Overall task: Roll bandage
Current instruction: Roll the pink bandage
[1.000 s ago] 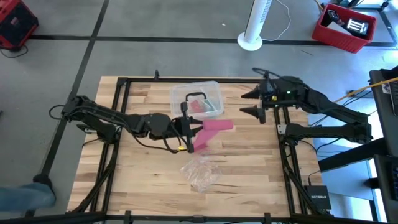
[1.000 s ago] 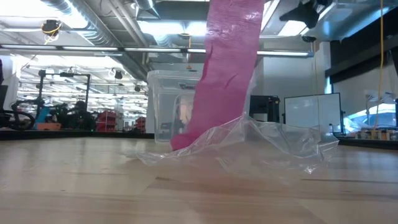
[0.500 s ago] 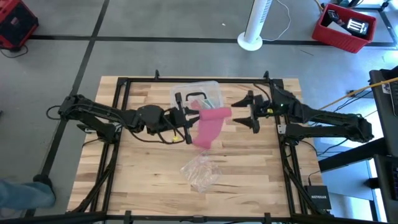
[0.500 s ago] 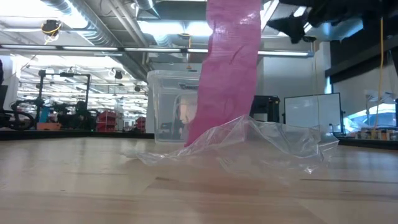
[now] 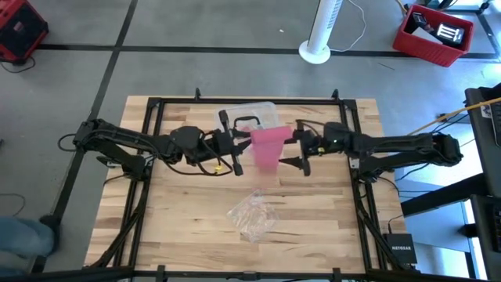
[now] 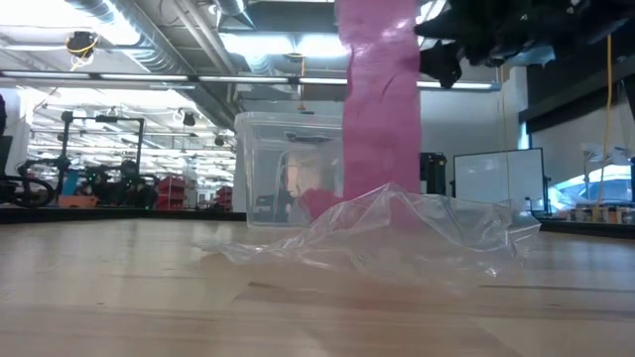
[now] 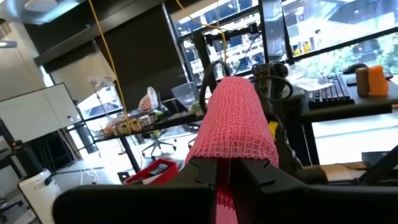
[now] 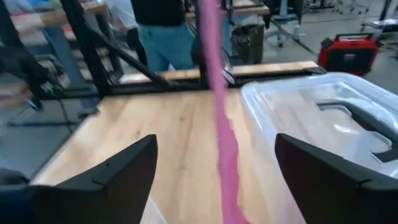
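On the wooden counter (image 5: 188, 211), beside a clear plastic box (image 5: 262, 115), the left gripper (image 5: 237, 149) pinches the top end of the pink bandage (image 5: 267, 147), which hangs limp above a crumpled wrapper (image 5: 252, 217). The right gripper (image 5: 291, 147) stands wide just beside it. Soft, light, stretchy fabric: best taken near the dangling lower end.

pink waffle-textured bandage (image 7: 233, 118), clear box (image 5: 249, 119)
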